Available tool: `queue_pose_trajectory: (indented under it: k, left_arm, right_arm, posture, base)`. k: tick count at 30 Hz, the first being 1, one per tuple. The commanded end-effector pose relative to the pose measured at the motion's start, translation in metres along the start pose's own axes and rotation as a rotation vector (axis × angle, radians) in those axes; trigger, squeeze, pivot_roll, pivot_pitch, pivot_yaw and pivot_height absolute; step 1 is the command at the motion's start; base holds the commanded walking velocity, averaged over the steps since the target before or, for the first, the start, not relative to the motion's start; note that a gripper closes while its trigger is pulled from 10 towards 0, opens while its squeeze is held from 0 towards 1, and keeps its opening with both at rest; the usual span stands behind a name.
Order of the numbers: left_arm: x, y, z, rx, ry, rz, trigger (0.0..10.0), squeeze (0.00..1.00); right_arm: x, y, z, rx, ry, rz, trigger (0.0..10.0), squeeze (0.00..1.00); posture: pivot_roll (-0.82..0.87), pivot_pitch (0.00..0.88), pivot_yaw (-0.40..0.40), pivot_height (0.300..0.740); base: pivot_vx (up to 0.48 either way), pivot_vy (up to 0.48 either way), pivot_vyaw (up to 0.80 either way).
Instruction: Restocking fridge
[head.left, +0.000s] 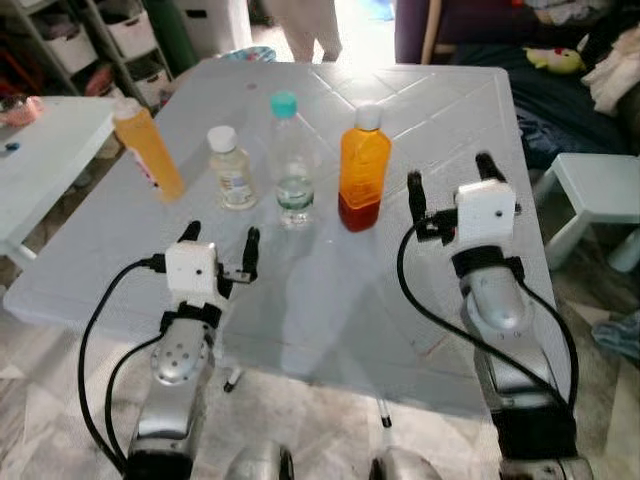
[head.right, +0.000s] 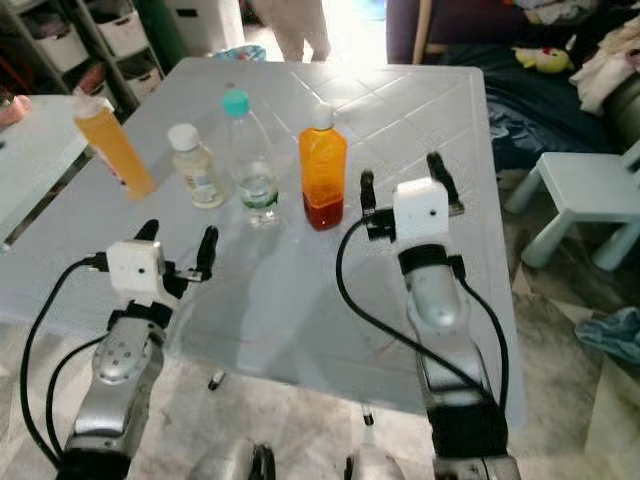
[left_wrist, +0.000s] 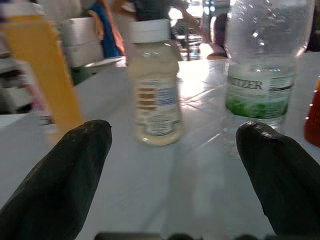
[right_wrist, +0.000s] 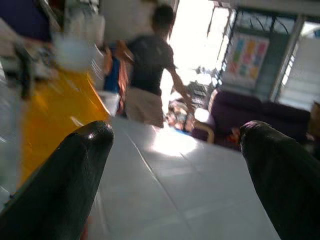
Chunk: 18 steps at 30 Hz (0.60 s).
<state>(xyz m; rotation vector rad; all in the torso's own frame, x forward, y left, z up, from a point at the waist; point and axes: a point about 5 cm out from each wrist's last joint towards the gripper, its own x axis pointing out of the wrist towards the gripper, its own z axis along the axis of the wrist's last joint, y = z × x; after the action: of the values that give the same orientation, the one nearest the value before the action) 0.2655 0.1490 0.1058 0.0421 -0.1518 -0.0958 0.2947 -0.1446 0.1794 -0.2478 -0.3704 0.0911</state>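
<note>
Four bottles stand in a row on the white tiled table (head.left: 420, 110): a tall orange bottle (head.left: 148, 150) at the left, a small pale bottle (head.left: 231, 168) with a white cap, a clear water bottle (head.left: 291, 162) with a teal cap, and an orange juice bottle (head.left: 363, 168) with a white cap. My left gripper (head.left: 220, 245) is open, just short of the small pale bottle (left_wrist: 152, 85) and the water bottle (left_wrist: 262, 60). My right gripper (head.left: 450, 185) is open, to the right of the juice bottle (right_wrist: 55, 115). Nothing is between either pair of fingers.
A person (right_wrist: 150, 75) stands beyond the far end of the table. A white side table (head.left: 45, 150) and shelves with bins (head.left: 100, 40) are at the left. A small stool (head.left: 600, 190) and a dark sofa (head.left: 540, 60) are at the right.
</note>
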Motion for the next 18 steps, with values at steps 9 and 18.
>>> queue_pose_trajectory:
  k: [9, 18]
  left_arm:
    - [-0.002, 0.004, 0.001, 0.016, 0.001, 0.006, 10.0, 0.0]
    - [0.001, 0.001, 0.003, 0.013, -0.009, -0.001, 10.0, 0.0]
  right_arm:
    - [-0.003, 0.019, 0.015, -0.021, -0.087, 0.134, 10.0, 0.0]
    - [0.035, 0.007, 0.029, -0.037, -0.157, 0.215, 10.0, 0.0]
  posture:
    - [0.01, 0.1, 0.07, 0.74]
    - [0.02, 0.097, 0.066, 0.74]
  base:
    - [0.0, 0.0, 0.0]
    - [0.0, 0.0, 0.0]
